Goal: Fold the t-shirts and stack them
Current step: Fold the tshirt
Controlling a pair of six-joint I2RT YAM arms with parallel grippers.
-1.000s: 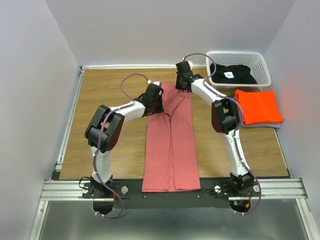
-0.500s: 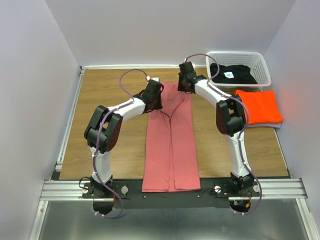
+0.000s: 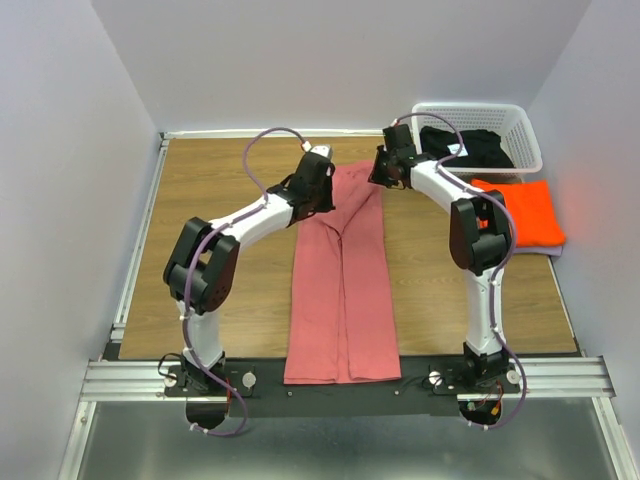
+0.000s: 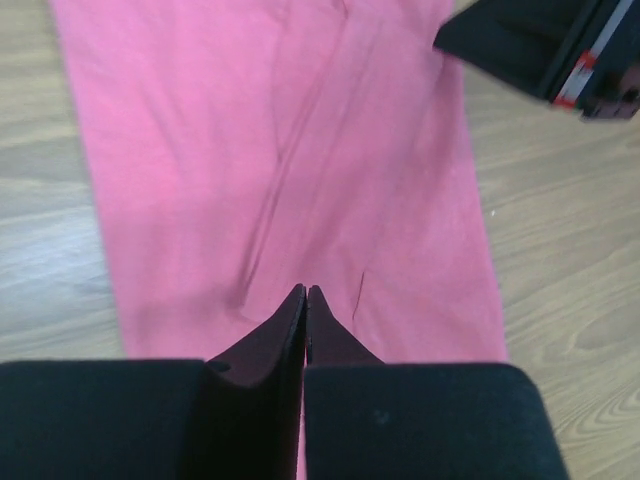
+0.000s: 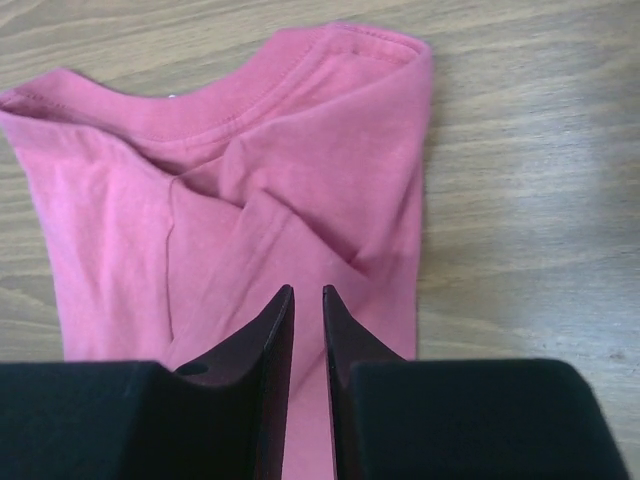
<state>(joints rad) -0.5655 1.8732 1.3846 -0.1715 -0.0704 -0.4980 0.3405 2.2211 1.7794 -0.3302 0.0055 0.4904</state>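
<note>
While the pink-red t-shirt (image 3: 340, 290) lay on the wooden table (image 3: 220, 200) as a long, narrow strip running from the near edge towards the far side, both arms reached over its far end. The left gripper (image 4: 305, 292) sat at the far-left corner of the strip, its jaws pressed fully together with their tips above the pink cloth. Creases ran beneath the tips, but I could not tell whether any cloth was caught between them. The right gripper (image 5: 307, 292) was at the far-right corner, just on the near side of the collar (image 5: 260, 85). Its jaws were almost together and empty, just above the same shirt, a thin line of pink showing between the fingers. Beneath them the cloth was bunched into soft folds, and the collar end looked more rumpled than the flat near end. The orange t-shirt (image 3: 515, 212) lay folded into a rough square on the right side of the table, well apart from the pink strip and just beside the white lattice basket (image 3: 470, 107), which stood in the far-right corner. The black t-shirt (image 3: 480, 150) lay crumpled inside that basket, its small white label (image 3: 458, 150) facing up.
</note>
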